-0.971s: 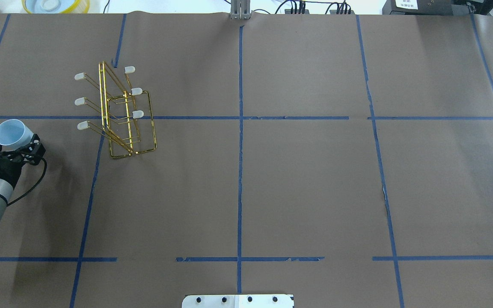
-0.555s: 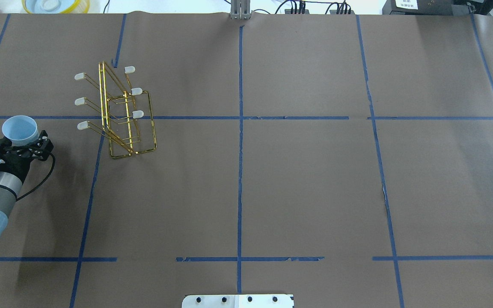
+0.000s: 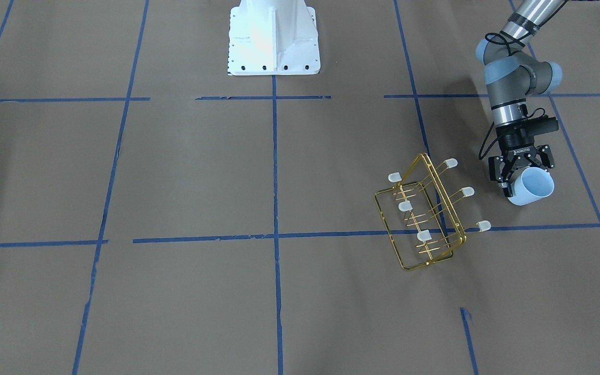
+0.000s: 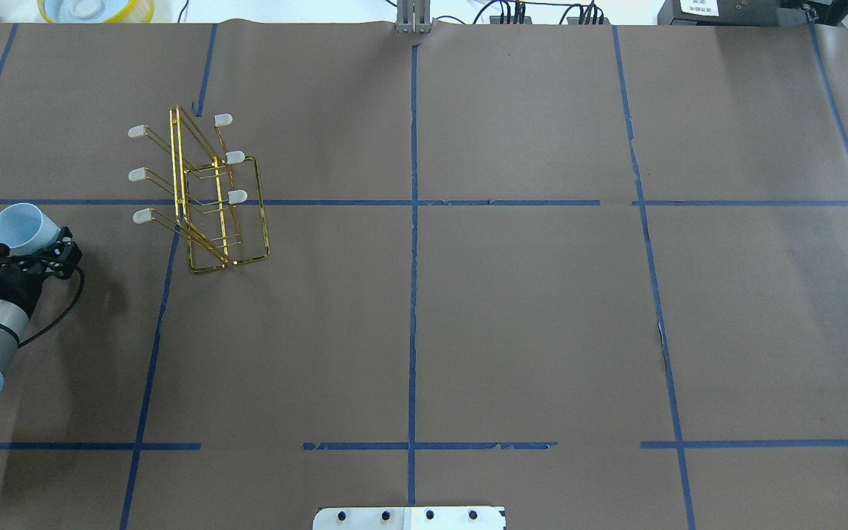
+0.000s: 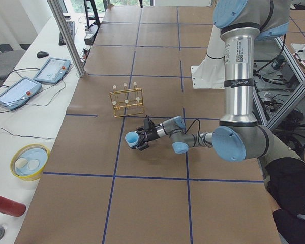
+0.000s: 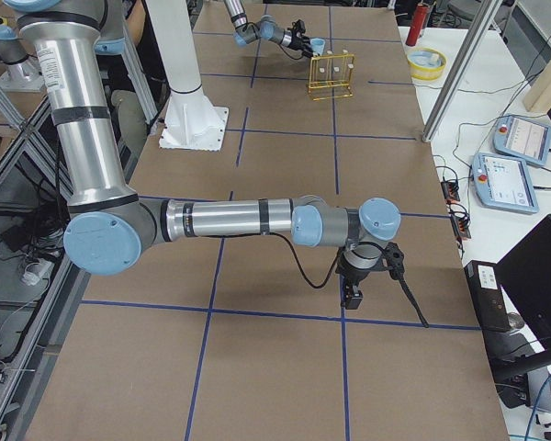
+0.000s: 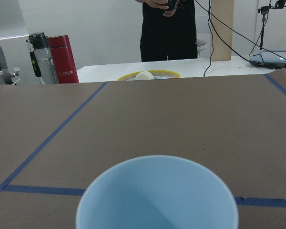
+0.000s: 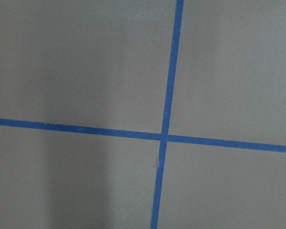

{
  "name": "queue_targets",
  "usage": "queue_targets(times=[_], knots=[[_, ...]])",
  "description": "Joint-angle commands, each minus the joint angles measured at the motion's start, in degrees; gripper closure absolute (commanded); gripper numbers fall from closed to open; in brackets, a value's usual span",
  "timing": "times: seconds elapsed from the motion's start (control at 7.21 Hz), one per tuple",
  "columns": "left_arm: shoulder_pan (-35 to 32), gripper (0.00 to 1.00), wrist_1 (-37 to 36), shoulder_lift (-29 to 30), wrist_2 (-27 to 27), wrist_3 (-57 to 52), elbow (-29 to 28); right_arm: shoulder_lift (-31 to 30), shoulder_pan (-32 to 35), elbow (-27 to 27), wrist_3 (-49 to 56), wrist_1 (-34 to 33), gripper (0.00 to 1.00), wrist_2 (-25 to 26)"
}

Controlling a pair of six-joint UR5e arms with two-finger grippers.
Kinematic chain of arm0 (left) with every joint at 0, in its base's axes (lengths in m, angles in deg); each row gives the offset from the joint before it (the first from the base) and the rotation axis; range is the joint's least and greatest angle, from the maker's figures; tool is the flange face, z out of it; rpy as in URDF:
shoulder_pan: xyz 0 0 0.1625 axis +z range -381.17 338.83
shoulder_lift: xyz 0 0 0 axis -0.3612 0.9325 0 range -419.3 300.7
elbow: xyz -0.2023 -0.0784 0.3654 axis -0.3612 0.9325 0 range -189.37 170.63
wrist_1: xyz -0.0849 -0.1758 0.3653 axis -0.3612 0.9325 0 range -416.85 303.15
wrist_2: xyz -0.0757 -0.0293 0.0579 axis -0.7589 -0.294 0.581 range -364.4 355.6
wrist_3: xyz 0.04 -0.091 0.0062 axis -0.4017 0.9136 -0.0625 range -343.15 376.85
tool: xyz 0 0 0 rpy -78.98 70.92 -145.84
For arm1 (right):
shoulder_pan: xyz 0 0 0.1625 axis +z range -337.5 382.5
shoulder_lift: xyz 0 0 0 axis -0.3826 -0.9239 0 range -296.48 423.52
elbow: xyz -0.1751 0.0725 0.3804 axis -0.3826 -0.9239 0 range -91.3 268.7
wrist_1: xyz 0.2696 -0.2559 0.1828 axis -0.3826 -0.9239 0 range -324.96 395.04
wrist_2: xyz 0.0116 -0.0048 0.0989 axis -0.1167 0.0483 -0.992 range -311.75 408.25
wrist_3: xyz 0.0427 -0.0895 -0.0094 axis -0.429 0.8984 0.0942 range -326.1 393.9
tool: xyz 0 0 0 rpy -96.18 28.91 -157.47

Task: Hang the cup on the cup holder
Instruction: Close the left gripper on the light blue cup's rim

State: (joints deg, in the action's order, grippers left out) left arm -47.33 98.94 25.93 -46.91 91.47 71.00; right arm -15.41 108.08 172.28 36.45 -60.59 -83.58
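Note:
The pale blue cup is held in my left gripper, which is wide open around its lower part, at the table's left edge. The cup lies tilted with its mouth away from the wrist. It shows in the front view below the gripper, and its rim shows at the bottom of the left wrist view. The gold wire cup holder stands to the right of the cup, apart from it, with whitish-capped prongs; it also shows in the front view. My right gripper hangs low over the table, far from both; I cannot tell its state.
A yellow bowl and a red bottle stand beyond the table's far left corner. A person stands behind them. The white robot base is at the middle of the table's near edge. Blue tape lines cross the brown paper.
My left gripper with the cup swung a little right toward the cup holder, then back left. The cup's mouth tilted up and then away again. The cup holder has not moved.

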Motion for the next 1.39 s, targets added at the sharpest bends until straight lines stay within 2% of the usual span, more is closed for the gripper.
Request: queue_targets(times=[0.0,0.83,0.97,1.11,1.25], knots=[[-0.03,0.04,0.21,0.11,0.23,0.00,-0.30,0.00,0.02,0.00,0.00,0.00,0.00,0.00],[0.06,0.06,0.47,1.51,0.05,0.17,-1.53,0.00,-0.07,0.00,0.00,0.00,0.00,0.00],[0.06,0.21,1.34,1.78,0.05,0.44,-1.79,0.00,0.02,0.00,0.00,0.00,0.00,0.00],[-0.03,0.54,2.48,1.78,-0.12,0.44,-1.79,0.00,0.02,0.00,0.00,0.00,0.00,0.00],[-0.12,0.77,2.76,1.69,-0.03,0.44,-1.71,0.00,0.02,0.00,0.00,0.00,0.00,0.00]])
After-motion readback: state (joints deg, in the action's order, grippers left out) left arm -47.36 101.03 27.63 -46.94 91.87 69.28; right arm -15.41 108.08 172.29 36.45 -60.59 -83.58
